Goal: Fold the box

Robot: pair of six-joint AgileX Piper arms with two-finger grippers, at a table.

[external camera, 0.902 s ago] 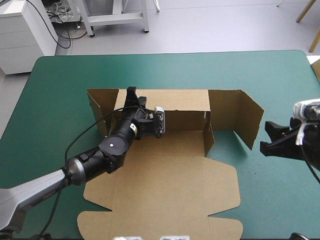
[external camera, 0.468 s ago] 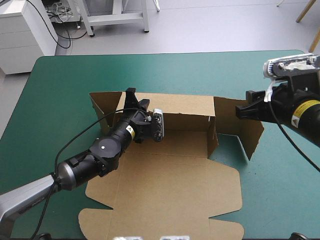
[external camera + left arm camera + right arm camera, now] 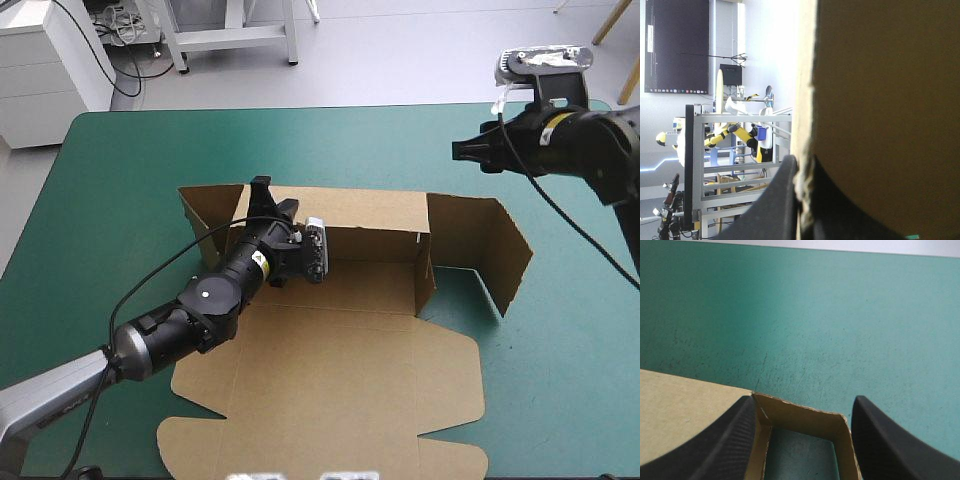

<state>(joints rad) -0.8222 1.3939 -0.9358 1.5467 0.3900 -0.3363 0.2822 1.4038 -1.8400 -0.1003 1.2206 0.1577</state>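
The brown box (image 3: 340,380) lies on the teal-green cover with its lid flat toward the table's front. Its back wall (image 3: 370,215) stands upright, and a side flap stands at each end. My left gripper (image 3: 262,192) is shut on the top edge of the back wall near its left end. In the left wrist view the box (image 3: 880,100) fills the right half, and the left gripper (image 3: 801,182) pinches its edge. My right gripper (image 3: 460,150) hangs open in the air beyond the raised right flap (image 3: 485,245). Under the right gripper (image 3: 804,402) the box (image 3: 800,417) shows as folded walls.
Bare teal-green cover (image 3: 560,340) surrounds the box on the right, far and left sides. The table's far edge (image 3: 330,108) runs behind the right gripper. White furniture (image 3: 50,60) stands beyond the table's far left corner.
The right arm has swung toward the far side, beyond the right flap. The box has shifted a little. The left gripper keeps its hold.
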